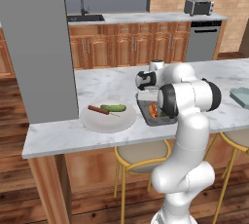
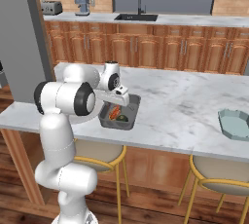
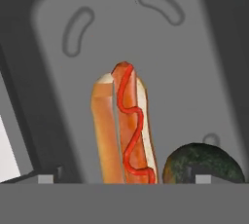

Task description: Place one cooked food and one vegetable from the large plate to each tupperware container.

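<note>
The dark grey tupperware container (image 1: 146, 117) stands on the marble counter right of the large plate (image 1: 108, 121). A hot dog (image 3: 125, 128) with ketchup lies on its floor beside a dark green vegetable (image 3: 202, 162). My gripper (image 3: 124, 179) hovers just above them, open, its tips wide apart on either side of the hot dog and touching nothing. From the base views the gripper (image 1: 148, 102) (image 2: 115, 105) points down into the container (image 2: 127, 121). The plate holds a sausage (image 1: 98, 110) and a green cucumber (image 1: 113, 107). The pale blue tupperware container (image 2: 235, 123) sits far to the right.
A tall grey block (image 1: 41, 47) rises at the counter's left end. Bar stools (image 1: 141, 152) stand below the counter's front edge. The back wall has a sink (image 2: 136, 17) and a toaster (image 1: 198, 7). Open marble (image 2: 180, 101) lies between the two containers.
</note>
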Controlling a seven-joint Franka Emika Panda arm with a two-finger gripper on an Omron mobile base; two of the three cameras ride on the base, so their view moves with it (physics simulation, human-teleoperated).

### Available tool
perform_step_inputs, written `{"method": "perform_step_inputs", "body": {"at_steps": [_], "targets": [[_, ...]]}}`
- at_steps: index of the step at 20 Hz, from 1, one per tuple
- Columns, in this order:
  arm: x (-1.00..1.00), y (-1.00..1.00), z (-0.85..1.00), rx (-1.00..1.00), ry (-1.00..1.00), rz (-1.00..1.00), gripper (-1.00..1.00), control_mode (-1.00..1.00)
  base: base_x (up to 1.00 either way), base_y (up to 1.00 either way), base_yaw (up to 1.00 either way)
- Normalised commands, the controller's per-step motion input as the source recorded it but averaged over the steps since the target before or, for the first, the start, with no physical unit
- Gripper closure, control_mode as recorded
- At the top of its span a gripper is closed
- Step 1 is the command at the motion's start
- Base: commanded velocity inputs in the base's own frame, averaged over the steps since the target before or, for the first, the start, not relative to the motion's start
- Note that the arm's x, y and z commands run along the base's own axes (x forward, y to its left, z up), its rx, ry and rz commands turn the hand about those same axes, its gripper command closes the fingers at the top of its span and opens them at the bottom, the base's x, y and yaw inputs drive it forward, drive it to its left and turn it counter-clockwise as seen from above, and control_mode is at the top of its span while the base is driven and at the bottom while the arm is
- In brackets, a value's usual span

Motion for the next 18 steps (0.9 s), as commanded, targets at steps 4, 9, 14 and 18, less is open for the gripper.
{"method": "perform_step_inputs", "body": {"at_steps": [4, 9, 14, 18], "targets": [[0.00, 0.03, 0.10, -0.04, 0.00, 0.00, -1.00, -1.00, 0.00, 0.00, 0.00], [-0.08, 0.28, 0.41, 0.01, 0.00, 0.16, -1.00, -1.00, 0.00, 0.00, 0.00], [-0.09, 0.67, 0.59, 0.03, 0.00, 0.36, -1.00, -1.00, 0.00, 0.00, 0.00], [-0.01, 0.73, 0.39, 0.00, 0.00, 0.35, -1.00, -1.00, 0.00, 0.00, 0.00]]}}
